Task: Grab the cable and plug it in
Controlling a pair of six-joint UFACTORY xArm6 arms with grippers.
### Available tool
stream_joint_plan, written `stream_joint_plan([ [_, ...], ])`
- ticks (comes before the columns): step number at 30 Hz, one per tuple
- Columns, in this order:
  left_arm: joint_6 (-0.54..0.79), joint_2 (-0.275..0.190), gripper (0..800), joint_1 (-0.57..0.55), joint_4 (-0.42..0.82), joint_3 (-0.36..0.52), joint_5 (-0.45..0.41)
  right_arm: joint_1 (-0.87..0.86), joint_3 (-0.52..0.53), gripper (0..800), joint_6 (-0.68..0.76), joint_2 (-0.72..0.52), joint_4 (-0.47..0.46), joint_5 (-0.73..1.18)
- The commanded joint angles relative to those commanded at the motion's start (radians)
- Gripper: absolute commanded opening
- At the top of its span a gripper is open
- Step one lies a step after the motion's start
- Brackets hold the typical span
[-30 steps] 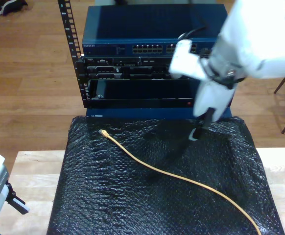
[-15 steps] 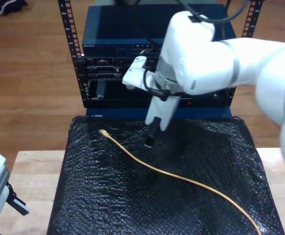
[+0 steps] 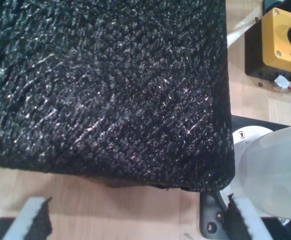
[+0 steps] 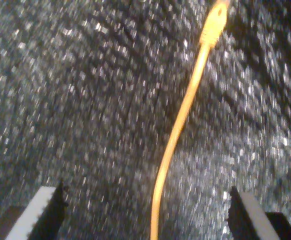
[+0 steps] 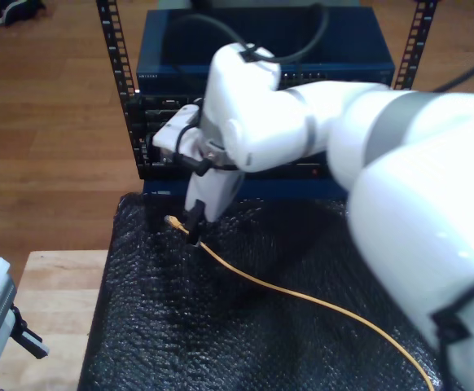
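Black bubbly mat [image 5: 221, 326] spread over the wooden bench [image 5: 54, 285], with the yellow-orange cable [image 5: 286, 291] lying across it. Cable running from the mat's near corner at the exterior view's right up to the plug [image 5: 172, 220], which rests near the mat's far edge, just in front of the dark equipment rack [image 5: 164, 90]. Plug and cable flat on the mat, not gripped by anything.

Hovering right over the plug end: my second gripper [image 5: 194, 230], on the big white arm [image 5: 302, 138] reaching in from the exterior view's right. In the second wrist view, cable [image 4: 178, 130] passing between the 2 padded fingertips [image 4: 43, 210], with the plug [image 4: 214, 22] ahead of them on the mat [image 4: 85, 100]. Jaws spread wide, touching nothing; picture somewhat blurred.

My first gripper [image 3: 135, 222] above a corner of the mat [image 3: 110, 85], jaws parted and empty, pads [image 3: 33, 220] over bare bench [image 3: 115, 205]. Beside that mat corner, a yellow box with a red button [image 3: 285, 42] and a white arm base [image 3: 270, 175].
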Motion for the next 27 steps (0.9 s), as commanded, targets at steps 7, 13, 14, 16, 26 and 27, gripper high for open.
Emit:
stream_joint_plan([
  [7, 0.0, 0.006, 800, 0.0, 0.0, 0.0, 0.0, 0.014, -0.137, 753, 0.08, 0.127, -0.069, 0.003],
  [13, 0.002, 0.008, 800, 0.0, 0.0, 0.002, 0.002, 0.014, -0.222, 748, 0.118, 0.218, -0.072, 0.003],
  [14, 0.002, 0.008, 800, -0.002, 0.0, 0.0, 0.002, 0.014, -0.236, 748, 0.126, 0.232, -0.072, 0.005],
  [16, 0.002, 0.008, 800, -0.002, 0.0, 0.0, 0.002, 0.018, -0.264, 748, 0.14, 0.255, -0.074, 0.005],
  [26, 0.003, 0.008, 800, -0.002, 0.0, 0.002, 0.003, 0.034, -0.324, 742, 0.183, 0.324, -0.074, 0.005],
  [27, 0.003, 0.008, 800, -0.002, 0.0, 0.002, 0.003, 0.034, -0.324, 737, 0.184, 0.325, -0.074, 0.005],
])
